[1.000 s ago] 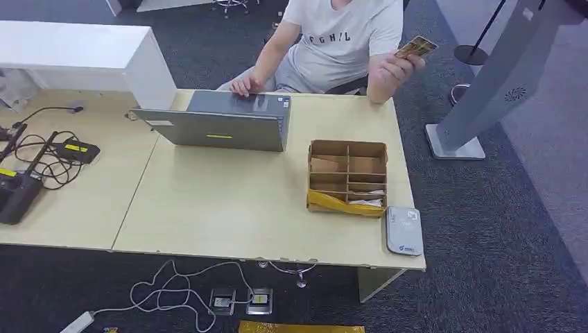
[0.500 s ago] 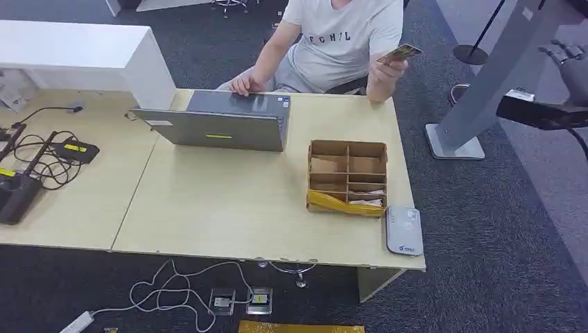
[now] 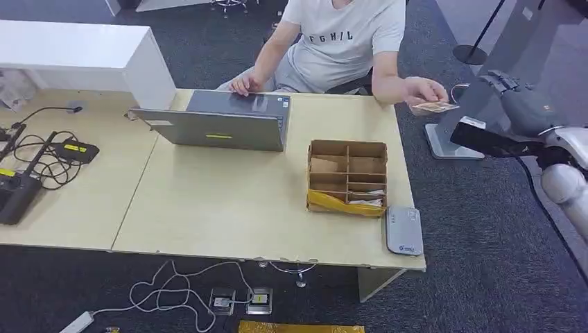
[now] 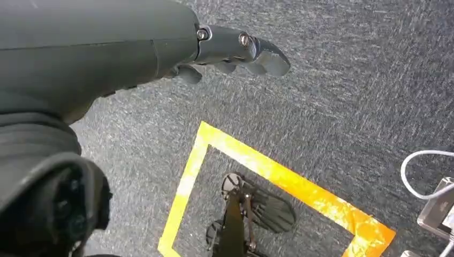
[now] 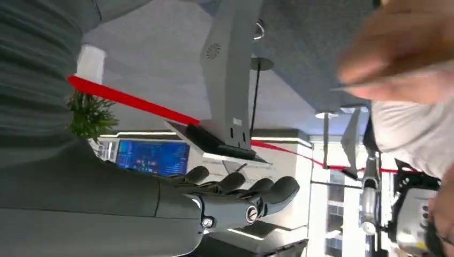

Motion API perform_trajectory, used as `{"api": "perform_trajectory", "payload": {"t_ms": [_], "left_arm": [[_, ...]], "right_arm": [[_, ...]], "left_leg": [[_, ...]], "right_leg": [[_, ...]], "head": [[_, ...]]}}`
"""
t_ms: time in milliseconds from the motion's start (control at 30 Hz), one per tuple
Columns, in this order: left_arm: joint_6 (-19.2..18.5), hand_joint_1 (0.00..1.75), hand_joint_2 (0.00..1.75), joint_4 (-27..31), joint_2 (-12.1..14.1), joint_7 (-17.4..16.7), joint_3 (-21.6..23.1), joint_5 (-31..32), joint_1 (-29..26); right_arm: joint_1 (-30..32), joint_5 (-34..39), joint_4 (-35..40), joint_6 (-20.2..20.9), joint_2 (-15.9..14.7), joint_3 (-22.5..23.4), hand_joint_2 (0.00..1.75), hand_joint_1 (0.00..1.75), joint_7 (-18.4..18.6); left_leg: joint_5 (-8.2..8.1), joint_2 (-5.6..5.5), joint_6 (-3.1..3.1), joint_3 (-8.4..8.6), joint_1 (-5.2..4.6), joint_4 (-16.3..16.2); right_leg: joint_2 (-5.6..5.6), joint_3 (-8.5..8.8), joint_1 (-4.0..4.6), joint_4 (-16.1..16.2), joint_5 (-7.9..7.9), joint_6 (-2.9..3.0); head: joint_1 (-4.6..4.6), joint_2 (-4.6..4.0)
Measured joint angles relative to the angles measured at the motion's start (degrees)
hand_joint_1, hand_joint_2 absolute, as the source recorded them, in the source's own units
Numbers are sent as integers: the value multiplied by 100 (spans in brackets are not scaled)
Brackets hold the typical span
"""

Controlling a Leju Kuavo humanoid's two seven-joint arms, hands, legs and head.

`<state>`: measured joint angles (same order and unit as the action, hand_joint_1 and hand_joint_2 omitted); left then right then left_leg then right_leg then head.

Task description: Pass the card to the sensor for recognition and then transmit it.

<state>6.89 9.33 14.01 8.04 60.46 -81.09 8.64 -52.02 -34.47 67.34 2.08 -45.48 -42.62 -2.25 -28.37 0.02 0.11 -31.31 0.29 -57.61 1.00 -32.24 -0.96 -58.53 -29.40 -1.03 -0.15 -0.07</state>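
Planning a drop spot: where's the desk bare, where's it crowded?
Bare: the wide patch of desk between laptop, box and front edge; also the strip between laptop and cables. Crowded: the left end with cables, and the right front corner, where the reader sits against the box.

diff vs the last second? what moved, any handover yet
The person's hand has brought the card down from chest height and out past the table edge, towards the robot. The right hand has come into the head view and moved closer to the card; it holds nothing, so no handover yet. The laptop, cardboard organizer and grey reader stayed put.
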Motion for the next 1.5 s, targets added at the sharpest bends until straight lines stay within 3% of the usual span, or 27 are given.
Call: {"api": "perform_trajectory", "payload": {"t_ms": [233,733,767,800,1100,1500], "left_arm": [[31,0,0,0,0,0,9,31,0],[17,0,0,2,31,0,42,57,1],[0,0,0,2,31,0,44,66,1],[-9,0,0,2,28,0,46,74,1],[-66,0,0,0,46,4,103,123,1],[-15,0,0,2,48,2,149,110,1]], "right_arm": [[274,7,459,-155,46,369,175,0,26],[663,-188,840,-68,94,748,175,0,-15],[702,-197,875,-22,94,789,175,12,-4],[731,-206,905,11,92,809,175,175,18],[1083,-205,1261,428,-15,1001,175,175,164],[1106,-232,1439,511,-52,1130,175,175,101]], "left_leg": [[0,0,0,0,0,0],[0,0,0,1,0,0],[0,0,0,1,0,0],[0,0,0,1,0,0],[0,1,0,1,0,0],[0,1,0,1,0,0]], "right_leg": [[1,1,0,0,0,0],[1,-1,0,0,0,0],[1,-1,0,0,0,0],[1,-1,0,0,0,0],[-1,-1,0,1,0,0],[-1,-2,0,1,0,0]], "head": [[0,0],[2,0],[0,2],[2,0],[0,2],[2,2]]}}
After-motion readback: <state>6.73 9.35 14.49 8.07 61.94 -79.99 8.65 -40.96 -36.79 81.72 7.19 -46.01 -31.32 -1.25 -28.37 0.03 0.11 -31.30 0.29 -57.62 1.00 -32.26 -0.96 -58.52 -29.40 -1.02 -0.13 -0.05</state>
